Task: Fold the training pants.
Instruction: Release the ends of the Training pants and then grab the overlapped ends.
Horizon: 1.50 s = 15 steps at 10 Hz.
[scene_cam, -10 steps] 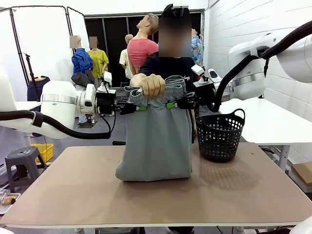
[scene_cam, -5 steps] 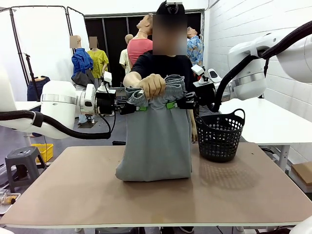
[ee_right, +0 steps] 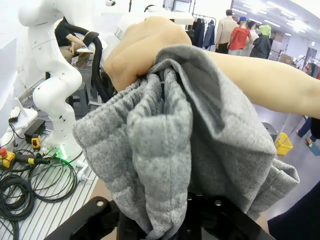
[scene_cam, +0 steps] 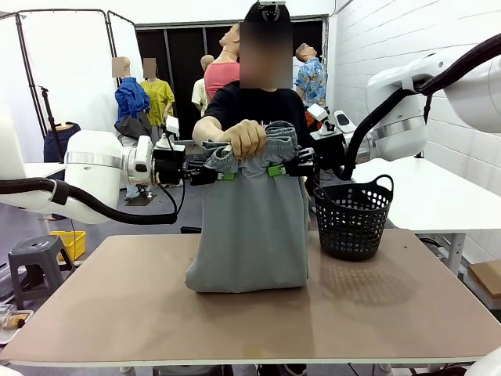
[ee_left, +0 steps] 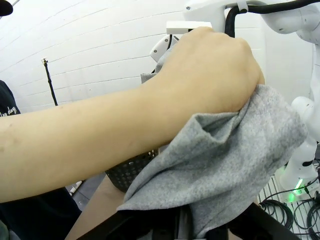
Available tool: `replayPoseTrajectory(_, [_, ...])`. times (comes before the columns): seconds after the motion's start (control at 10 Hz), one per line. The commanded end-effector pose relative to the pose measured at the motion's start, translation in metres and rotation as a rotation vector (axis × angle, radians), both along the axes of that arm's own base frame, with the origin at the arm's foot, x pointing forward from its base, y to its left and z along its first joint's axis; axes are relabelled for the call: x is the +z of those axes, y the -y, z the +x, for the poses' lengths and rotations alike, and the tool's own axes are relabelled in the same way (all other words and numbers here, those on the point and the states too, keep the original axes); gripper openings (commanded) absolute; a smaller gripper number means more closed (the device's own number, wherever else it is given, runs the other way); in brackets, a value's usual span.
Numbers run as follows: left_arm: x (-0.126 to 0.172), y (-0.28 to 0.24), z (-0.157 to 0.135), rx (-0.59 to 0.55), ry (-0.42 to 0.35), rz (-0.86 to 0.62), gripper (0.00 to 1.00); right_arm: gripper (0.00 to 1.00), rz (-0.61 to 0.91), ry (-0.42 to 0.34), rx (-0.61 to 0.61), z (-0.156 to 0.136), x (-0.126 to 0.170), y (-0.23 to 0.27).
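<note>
White arms, black cables, black hands with green pads.

Lab: floor cables (white brick wall)

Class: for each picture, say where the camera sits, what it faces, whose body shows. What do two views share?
Front view: between the arms, facing the person across the table; left gripper and right gripper show.
Left wrist view: on the left wrist, facing the person's hand and forearm.
Right wrist view: on the right wrist, facing that hand from the opposite side.
Both wrist views share the hand gripping the training pants.
</note>
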<state>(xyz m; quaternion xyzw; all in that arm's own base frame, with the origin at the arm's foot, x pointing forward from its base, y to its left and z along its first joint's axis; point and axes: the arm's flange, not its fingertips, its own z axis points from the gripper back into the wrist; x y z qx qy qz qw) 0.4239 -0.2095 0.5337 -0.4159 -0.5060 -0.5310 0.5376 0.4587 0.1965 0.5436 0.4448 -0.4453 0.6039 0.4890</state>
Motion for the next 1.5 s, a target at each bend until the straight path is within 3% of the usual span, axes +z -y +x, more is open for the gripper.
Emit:
replayPoseTrajectory(0.0, [0.000,-0.002,0.001,0.002,-0.014,-0.016,0.80,0.76,-0.005,-0.020,-0.018,0.003,0.000,0.002])
replayPoseTrajectory(0.1, [-0.001,-0.003,0.001,-0.004,-0.018,-0.014,1.00,0.96,-0.009,-0.022,-0.021,0.004,0.000,0.002])
replayPoseTrajectory(0.2, [0.000,-0.006,0.000,-0.007,-0.026,-0.014,1.00,1.00,-0.004,-0.029,-0.025,0.003,-0.001,0.000])
replayPoseTrajectory(1.0, [-0.005,-0.016,-0.012,-0.032,-0.028,-0.026,1.00,1.00,-0.006,-0.035,-0.054,0.006,-0.004,0.002])
replayPoseTrajectory(1.4, [-0.011,-0.026,-0.018,0.114,0.009,0.018,1.00,1.00,0.004,0.024,-0.126,0.004,-0.004,0.015])
